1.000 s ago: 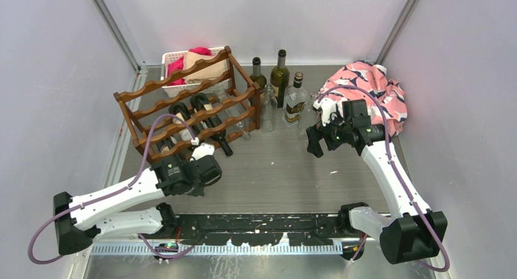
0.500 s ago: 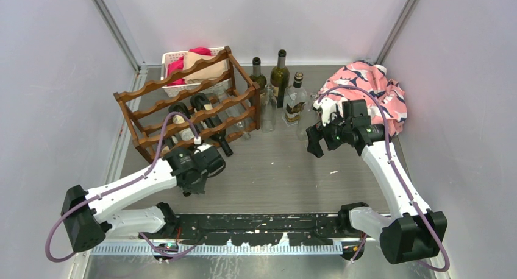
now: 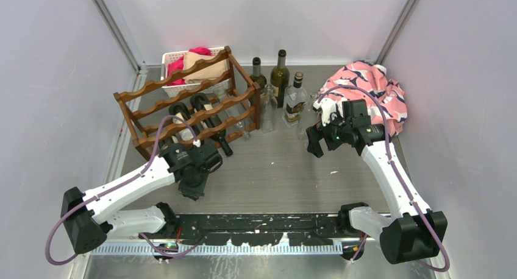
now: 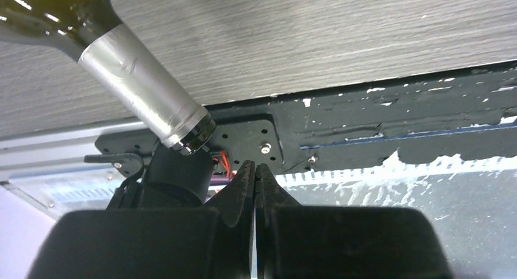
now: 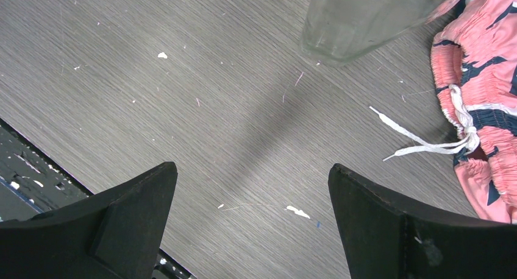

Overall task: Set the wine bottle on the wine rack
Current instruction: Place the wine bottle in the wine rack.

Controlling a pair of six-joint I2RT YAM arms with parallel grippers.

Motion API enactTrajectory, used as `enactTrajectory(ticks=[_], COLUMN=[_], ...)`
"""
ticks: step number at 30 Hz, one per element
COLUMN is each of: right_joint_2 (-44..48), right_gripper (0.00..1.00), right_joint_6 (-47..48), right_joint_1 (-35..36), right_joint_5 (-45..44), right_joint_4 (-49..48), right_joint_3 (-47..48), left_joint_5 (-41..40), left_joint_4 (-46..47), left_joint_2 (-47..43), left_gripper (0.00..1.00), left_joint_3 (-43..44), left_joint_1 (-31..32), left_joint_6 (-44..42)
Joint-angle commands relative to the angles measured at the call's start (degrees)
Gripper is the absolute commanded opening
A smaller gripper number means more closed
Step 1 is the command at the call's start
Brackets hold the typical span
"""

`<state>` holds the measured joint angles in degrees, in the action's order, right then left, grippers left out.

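Note:
The dark wooden wine rack (image 3: pixel 183 102) stands at the back left, with several dark bottles (image 3: pixel 210 123) lying in its lower tiers. My left gripper (image 3: pixel 194 190) hovers just in front of the rack, shut on nothing, its tip toward the near edge. In the left wrist view the shut gripper (image 4: pixel 255 169) has a dark green bottle's silver-foiled neck (image 4: pixel 140 93) above and to its left, apart from the fingers. Two dark wine bottles (image 3: pixel 280 72) and several clear ones (image 3: pixel 268 108) stand right of the rack. My right gripper (image 3: pixel 313 144) is open and empty near them.
A white slotted basket (image 3: pixel 174 58) with pink cloth sits behind the rack. A pink patterned cloth (image 3: pixel 366 87) lies at the back right, its drawstring (image 5: pixel 427 146) trailing on the table. A clear glass base (image 5: pixel 360 23) stands ahead of the open right gripper (image 5: pixel 253 187).
My left arm has moved slightly toward the near edge in front of the rack, and its wrist has turned so the shut gripper faces the near edge. The right arm has not moved.

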<state>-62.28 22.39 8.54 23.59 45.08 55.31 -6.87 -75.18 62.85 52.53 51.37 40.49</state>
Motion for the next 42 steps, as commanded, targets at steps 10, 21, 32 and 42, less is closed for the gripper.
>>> enactTrajectory(ticks=[10, 21, 32, 42], right_joint_2=[0.69, 1.10, 2.68, 3.88], right_gripper=[1.00, 1.00, 1.00, 1.00], right_joint_6=[0.93, 1.04, 1.59, -1.03], right_joint_1=[0.60, 0.60, 0.42, 0.35], right_joint_5=[-0.48, -0.12, 6.16, 13.65], right_joint_4=[-1.22, -1.13, 0.21, 12.05], right_joint_3=[0.24, 0.24, 1.32, 18.03], left_joint_5=[-7.91, -4.37, 34.99, 30.66], left_joint_4=[0.72, 9.05, 46.21, 92.34], left_joint_2=[3.00, -1.62, -18.16, -10.21], left_gripper=[0.00, 0.00, 0.59, 0.92], left_joint_3=[1.66, 2.70, -3.70, -10.70], left_joint_1=[-6.69, -12.18, -12.09, 2.30], left_joint_6=[-4.45, -7.77, -9.44, -18.45])
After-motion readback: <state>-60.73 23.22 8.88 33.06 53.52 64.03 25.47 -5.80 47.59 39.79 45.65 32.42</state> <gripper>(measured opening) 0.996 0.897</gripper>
